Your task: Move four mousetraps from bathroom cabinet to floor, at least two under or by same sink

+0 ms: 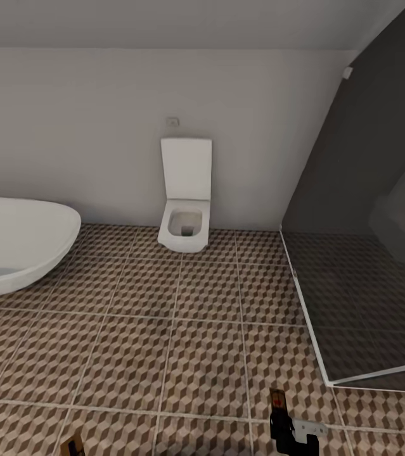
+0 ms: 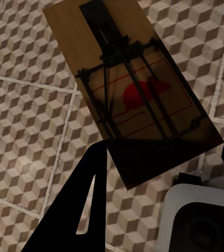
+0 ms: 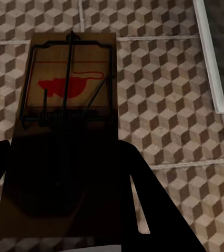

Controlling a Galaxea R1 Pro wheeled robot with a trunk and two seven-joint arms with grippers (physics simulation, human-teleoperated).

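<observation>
Nearest the head camera, at the bottom edge, the right gripper (image 1: 282, 423) carries a mousetrap (image 1: 277, 399) over the bathroom floor (image 1: 183, 354); its wrist camera shows that wooden board (image 3: 64, 121) clamped between the dark fingers (image 3: 143, 205), red mouse mark up. Low at the near left, the left gripper (image 1: 72, 445) grips a second mousetrap (image 2: 133, 89), tilted above the cube-pattern tiles (image 2: 28, 131). Farther off stand a white toilet (image 1: 185, 196) against the wall, a bathtub (image 1: 18, 250) left and a dark glass shower screen (image 1: 360, 278) right.
</observation>
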